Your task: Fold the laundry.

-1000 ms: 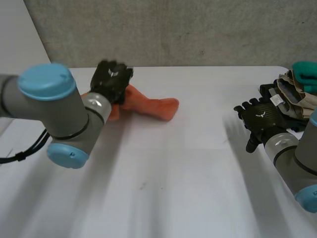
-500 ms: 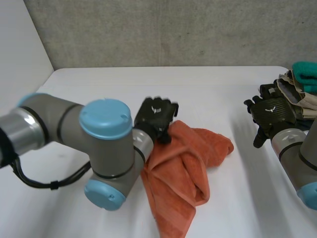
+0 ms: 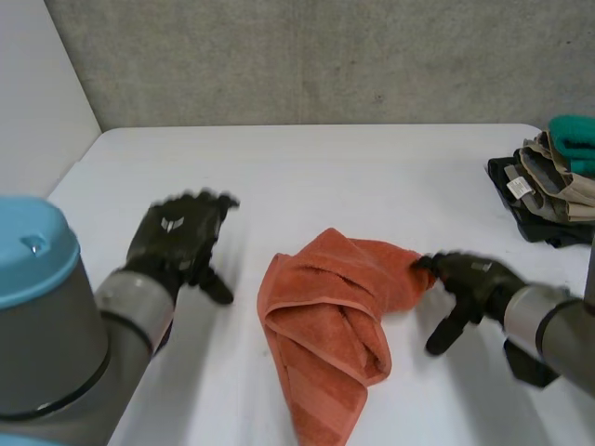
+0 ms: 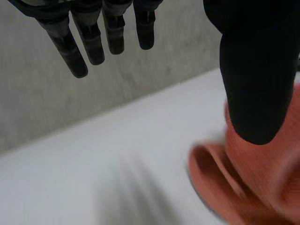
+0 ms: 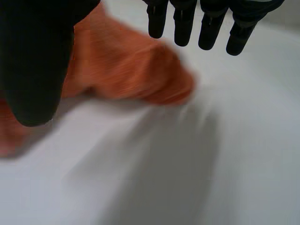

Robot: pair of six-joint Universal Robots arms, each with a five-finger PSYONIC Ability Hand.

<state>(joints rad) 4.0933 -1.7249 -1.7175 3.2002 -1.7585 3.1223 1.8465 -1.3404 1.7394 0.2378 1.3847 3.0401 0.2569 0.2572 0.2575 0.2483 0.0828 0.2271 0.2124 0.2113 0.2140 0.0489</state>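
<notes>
An orange towel (image 3: pixel 325 321) lies crumpled in loose folds on the white table (image 3: pixel 307 186), a little in front of the middle. My left hand (image 3: pixel 177 237) hovers to the towel's left, apart from it, fingers straight and spread and holding nothing. Its own wrist view shows the left hand (image 4: pixel 91 44) open, with the towel (image 4: pixel 248 192) beyond the thumb. My right hand (image 3: pixel 474 279) comes in from the right, fingertips at the towel's right corner. The right wrist view has that hand (image 5: pixel 37 61) open, its straight fingers beside the towel (image 5: pixel 126 65); I cannot tell whether they touch it.
A pile of folded clothes (image 3: pixel 548 181) with a green piece (image 3: pixel 576 130) on top sits at the table's far right edge. A grey wall runs behind the table. Bare table lies behind the towel and to its left.
The left hand carried the towel from the back left to the middle, let go of it and drew away to the left. The right hand moved from the clothes pile to the towel's right corner.
</notes>
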